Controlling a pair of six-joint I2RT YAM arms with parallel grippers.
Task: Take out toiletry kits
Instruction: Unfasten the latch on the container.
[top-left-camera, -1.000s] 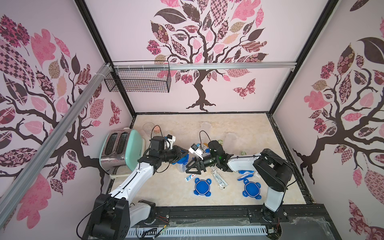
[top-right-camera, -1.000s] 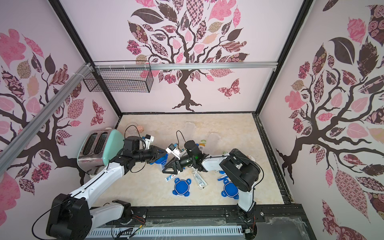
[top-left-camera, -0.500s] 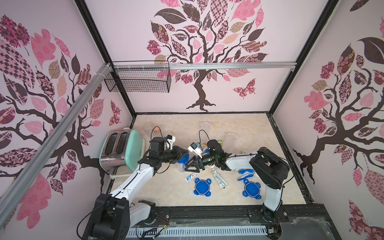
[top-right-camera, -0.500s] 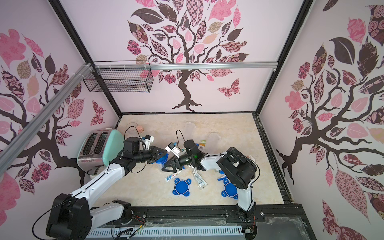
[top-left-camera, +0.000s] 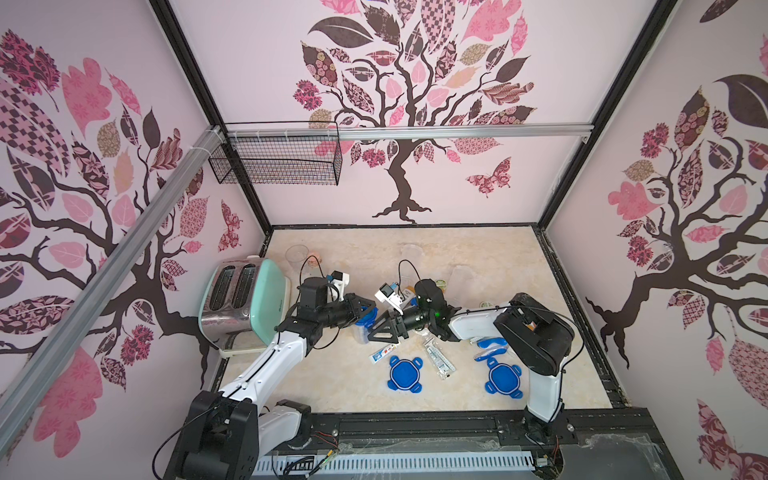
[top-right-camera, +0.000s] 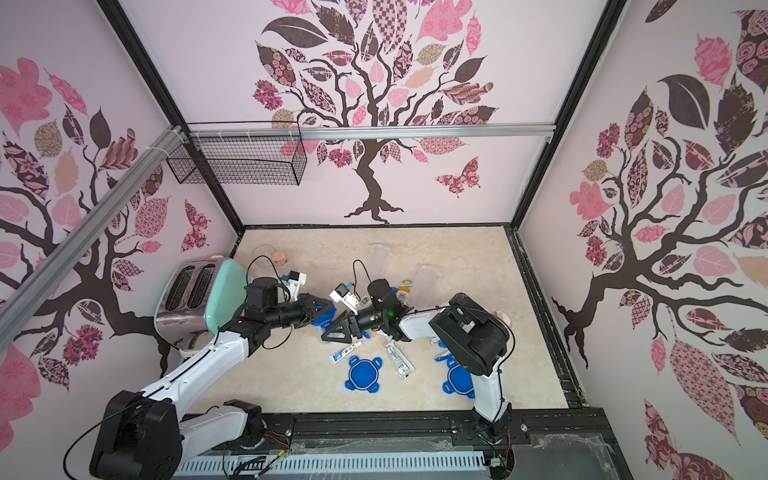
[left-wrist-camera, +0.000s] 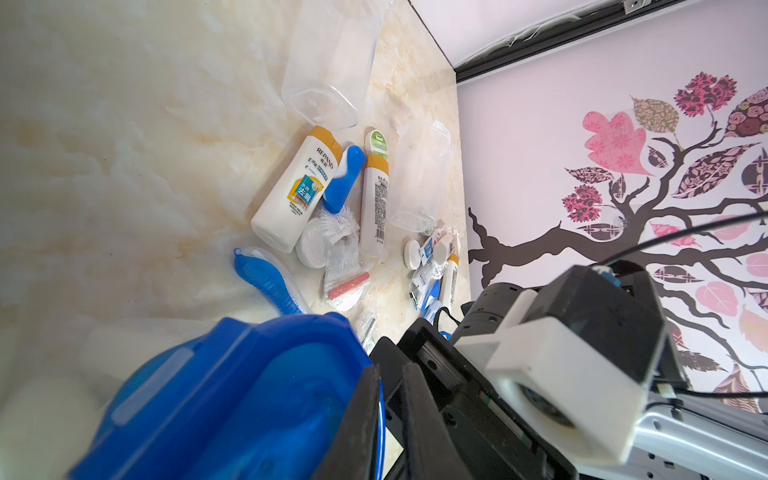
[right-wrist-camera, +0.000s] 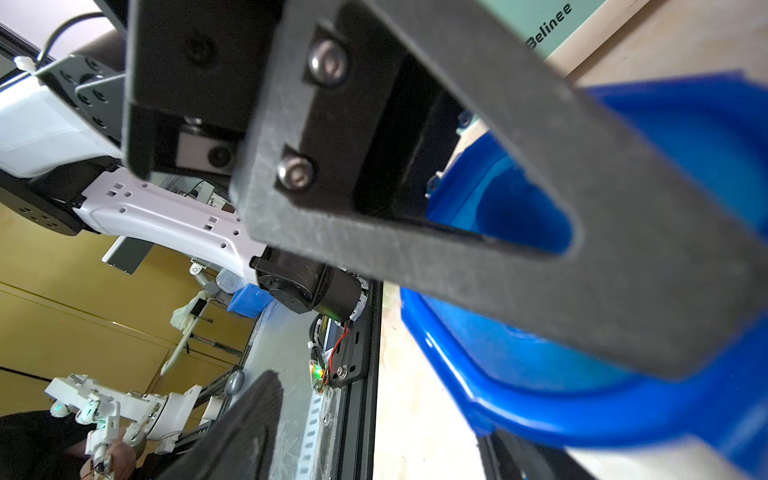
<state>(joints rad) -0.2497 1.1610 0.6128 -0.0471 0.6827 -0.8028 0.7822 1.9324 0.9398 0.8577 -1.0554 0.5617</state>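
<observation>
A clear canister (top-left-camera: 360, 333) with a blue clip lid (top-left-camera: 365, 316) stands between both arms. My left gripper (top-left-camera: 368, 308) is shut on the lid's edge (left-wrist-camera: 232, 395), a thin blue rim showing between its fingers (left-wrist-camera: 365, 415). My right gripper (top-left-camera: 377, 329) stands open just beside the canister, with the lid's blue rim between its fingers (right-wrist-camera: 237, 432). Loose toiletry kit items lie behind it: two white bottles with yellow caps (left-wrist-camera: 291, 187), a blue toothbrush (left-wrist-camera: 345, 178), a round white tub (left-wrist-camera: 311, 249) and wrapped packets (left-wrist-camera: 345, 286). A toothpaste tube (top-left-camera: 384, 354) lies in front of the grippers.
A mint toaster (top-left-camera: 245, 299) stands at the left wall, with a glass jar (top-left-camera: 297, 253) behind it. Two loose blue lids (top-left-camera: 404, 373) (top-left-camera: 503, 378), a clear packet (top-left-camera: 439, 361) and blue toothbrushes (top-left-camera: 490, 345) lie towards the front. Empty clear canisters (left-wrist-camera: 328, 62) (left-wrist-camera: 419, 174) lie further back.
My left gripper's jaws have closed further at the blue lid. Both grippers stay at the canister, and the right arm's elbow has shifted slightly.
</observation>
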